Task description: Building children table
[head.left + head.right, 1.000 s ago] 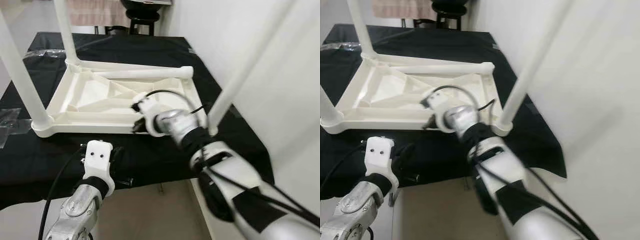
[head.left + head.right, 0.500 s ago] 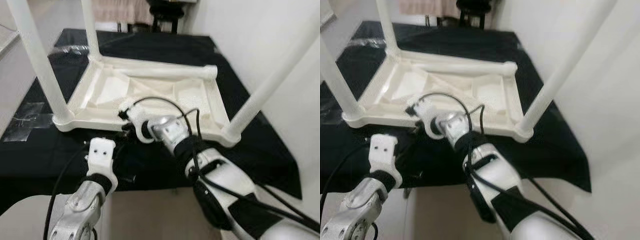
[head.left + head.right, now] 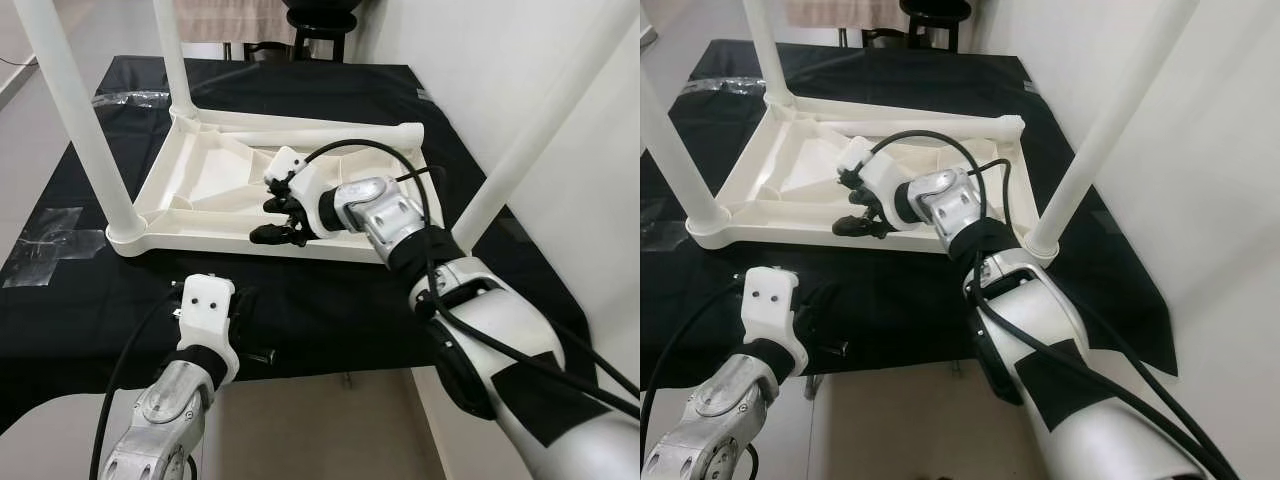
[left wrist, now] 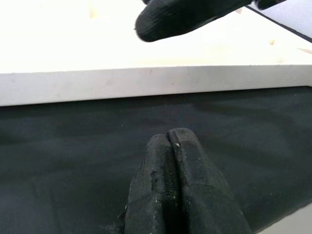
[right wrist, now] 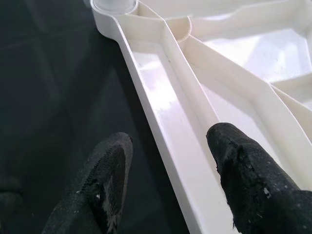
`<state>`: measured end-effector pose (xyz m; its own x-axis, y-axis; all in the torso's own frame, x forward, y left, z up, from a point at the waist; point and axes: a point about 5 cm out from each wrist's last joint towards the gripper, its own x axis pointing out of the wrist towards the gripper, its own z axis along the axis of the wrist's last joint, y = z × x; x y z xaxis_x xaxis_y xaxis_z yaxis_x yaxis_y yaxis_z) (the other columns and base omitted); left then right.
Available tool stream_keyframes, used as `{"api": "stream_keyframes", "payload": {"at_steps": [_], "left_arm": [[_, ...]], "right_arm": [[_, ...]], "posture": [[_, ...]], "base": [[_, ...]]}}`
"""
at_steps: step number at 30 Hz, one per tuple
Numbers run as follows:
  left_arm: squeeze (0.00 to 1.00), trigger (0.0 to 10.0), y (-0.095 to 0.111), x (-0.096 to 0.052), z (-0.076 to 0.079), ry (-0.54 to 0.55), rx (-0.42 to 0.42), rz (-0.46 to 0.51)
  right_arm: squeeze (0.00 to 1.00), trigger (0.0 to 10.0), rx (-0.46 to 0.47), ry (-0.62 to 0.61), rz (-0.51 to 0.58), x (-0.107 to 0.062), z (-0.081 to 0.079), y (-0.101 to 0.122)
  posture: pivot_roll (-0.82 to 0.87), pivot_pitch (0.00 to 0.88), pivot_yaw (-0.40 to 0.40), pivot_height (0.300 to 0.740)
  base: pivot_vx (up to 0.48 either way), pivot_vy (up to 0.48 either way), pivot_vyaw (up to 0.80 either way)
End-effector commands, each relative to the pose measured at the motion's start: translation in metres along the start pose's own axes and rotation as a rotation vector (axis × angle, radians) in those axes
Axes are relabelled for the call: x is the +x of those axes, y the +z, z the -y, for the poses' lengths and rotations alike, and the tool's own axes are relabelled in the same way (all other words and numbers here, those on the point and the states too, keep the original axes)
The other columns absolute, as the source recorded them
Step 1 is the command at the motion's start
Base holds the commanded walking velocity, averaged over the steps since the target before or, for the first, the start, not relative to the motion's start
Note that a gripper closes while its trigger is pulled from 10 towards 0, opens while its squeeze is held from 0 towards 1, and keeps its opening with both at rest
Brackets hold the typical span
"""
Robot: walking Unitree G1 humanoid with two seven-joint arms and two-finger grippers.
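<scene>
Right wrist view puts my two black fingers astride the near rim of the white plastic children's table [image 3: 250,190], which lies upside down on the black cloth-covered work surface [image 3: 330,300], its white tubular legs [image 3: 75,115] pointing up at three corners while a fourth white leg [image 3: 330,135] lies along the far edge beside the far right corner. My right gripper [image 3: 278,215] is spread wide, one finger [image 5: 105,178] outside the rim over the cloth, the other finger [image 5: 243,170] inside above a rib of the underside; I cannot tell whether either pad touches the plastic, and it holds nothing. I judge the step in hand to be taking hold of the near rim to steady or shift the frame, so the next move calls for lowering and closing squarely on that thin wall without slipping off it. My left gripper [image 4: 170,146] waits nearer, low over the cloth just short of the rim, fingers pressed together and empty.
</scene>
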<state>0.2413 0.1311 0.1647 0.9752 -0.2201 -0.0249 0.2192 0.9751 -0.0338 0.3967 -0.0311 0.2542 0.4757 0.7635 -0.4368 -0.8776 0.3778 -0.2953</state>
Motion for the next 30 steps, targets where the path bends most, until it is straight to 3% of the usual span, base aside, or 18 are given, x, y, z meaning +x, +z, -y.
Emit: {"api": "stream_keyframes", "payload": {"at_steps": [1, 2, 3, 4, 5, 7, 13, 18, 19, 21, 22, 30], "left_arm": [[0.00, 10.0, -0.003, -0.002, 0.002, -0.002, -0.012, -0.011], [0.00, 10.0, -0.003, -0.002, 0.002, -0.002, -0.012, -0.011], [0.00, 10.0, -0.002, -0.003, 0.002, -0.002, -0.015, -0.011], [0.00, 10.0, -0.002, -0.003, 0.002, -0.002, -0.015, -0.011], [0.00, 10.0, -0.002, -0.003, 0.003, -0.002, -0.018, -0.011], [0.00, 10.0, -0.002, -0.004, 0.004, -0.002, -0.022, -0.011], [0.00, 10.0, -0.002, -0.005, 0.005, -0.002, -0.028, -0.010], [0.00, 10.0, -0.002, -0.005, 0.005, -0.001, -0.032, -0.011], [0.00, 10.0, -0.002, -0.006, 0.005, -0.001, -0.033, -0.011], [0.00, 10.0, -0.002, -0.006, 0.005, -0.001, -0.034, -0.012], [0.00, 10.0, -0.003, -0.006, 0.005, -0.001, -0.035, -0.013], [0.00, 10.0, -0.003, -0.005, 0.005, 0.001, -0.038, -0.013]], "right_arm": [[0.00, 10.0, -0.033, -0.025, -0.073, -0.004, 0.005, -0.009], [0.00, 10.0, -0.033, -0.025, -0.073, -0.004, 0.005, -0.009], [0.00, 10.0, -0.094, -0.034, -0.182, -0.007, 0.008, -0.024], [0.00, 10.0, -0.094, -0.034, -0.182, -0.007, 0.008, -0.024], [0.00, 10.0, -0.157, -0.034, -0.288, -0.011, 0.009, -0.040], [0.00, 10.0, -0.162, -0.079, -0.412, -0.018, 0.014, -0.061], [0.00, 10.0, -0.051, -0.199, -0.465, -0.028, 0.022, -0.077], [0.00, 10.0, 0.003, -0.198, -0.523, -0.038, 0.025, -0.090], [0.00, 9.2, 0.017, -0.182, -0.558, -0.043, 0.026, -0.096], [0.00, 9.2, 0.021, -0.170, -0.583, -0.046, 0.026, -0.100], [0.00, 0.0, 0.015, -0.133, -0.620, -0.049, 0.025, -0.106], [0.00, 0.0, 0.021, -0.051, -0.642, -0.046, 0.017, -0.112]], "posture": [[0.03, 0.143, -0.167, 0.740], [0.03, 0.143, -0.167, 0.740], [0.03, 0.146, -0.169, 0.740], [0.03, 0.146, -0.169, 0.740], [0.02, 0.150, -0.169, 0.740], [0.02, 0.151, -0.171, 0.740], [0.02, 0.156, -0.172, 0.740], [0.02, 0.159, -0.171, 0.740], [0.02, 0.159, -0.172, 0.740], [0.02, 0.159, -0.172, 0.740], [0.01, 0.157, -0.173, 0.740], [0.01, 0.155, -0.174, 0.740]], "base": [[0.000, 0.000, 0.00], [0.000, 0.000, 0.00], [0.000, 0.000, 0.00], [0.000, 0.000, 0.00], [0.000, 0.000, 0.00], [0.000, 0.000, 0.00], [0.000, 0.000, 0.00], [0.000, 0.000, 0.00], [0.000, 0.000, 0.00], [0.000, 0.000, 0.00], [0.000, 0.000, 0.00], [0.000, 0.000, 0.00]]}}
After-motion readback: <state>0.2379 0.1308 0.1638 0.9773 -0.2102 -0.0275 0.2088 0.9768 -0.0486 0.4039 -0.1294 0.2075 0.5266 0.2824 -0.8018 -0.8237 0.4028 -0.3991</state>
